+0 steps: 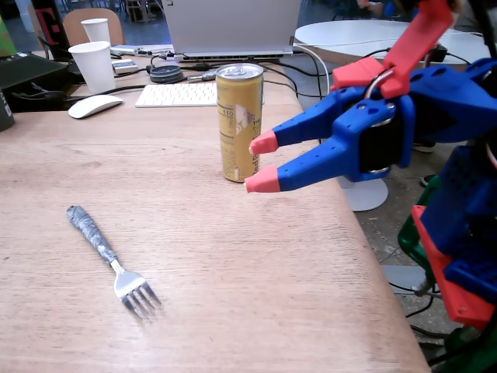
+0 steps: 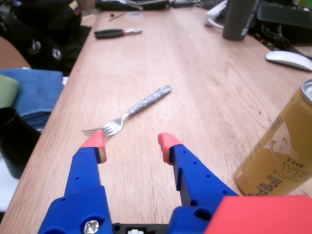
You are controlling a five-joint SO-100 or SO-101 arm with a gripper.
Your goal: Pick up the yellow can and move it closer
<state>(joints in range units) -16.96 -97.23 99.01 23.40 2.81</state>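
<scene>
**A:** Since the fork (image 1: 111, 259) lies flat at the left of the surface (image 1: 233, 295) in the fixed view, handle wrapped in grey tape and tines toward the camera, is it in the way of anything?

**B:** I'd judge not; it sits well apart from the yellow can (image 1: 238, 122), which stands upright near the middle of that view, toward the right edge of the surface; behind it are a keyboard (image 1: 177, 94), a mouse (image 1: 95, 106) and two paper cups, none of them touching it.

**A:** And the hand?

**B:** The hand (image 1: 261, 164) comes in from the right with its two pink-tipped fingers spread and nothing between them; in the fixed view the tips overlap the can's right side, but I cannot tell whether they touch it.

**A:** What does the wrist view add?

**B:** There the fork (image 2: 131, 110) lies ahead of the spread fingers and the yellow can (image 2: 282, 151) stands off to the right, outside the gap; so the hand (image 2: 131, 142) is not yet lined up around it; it probably has to swing toward the can before it can close, lift and bring the can nearer.
</scene>
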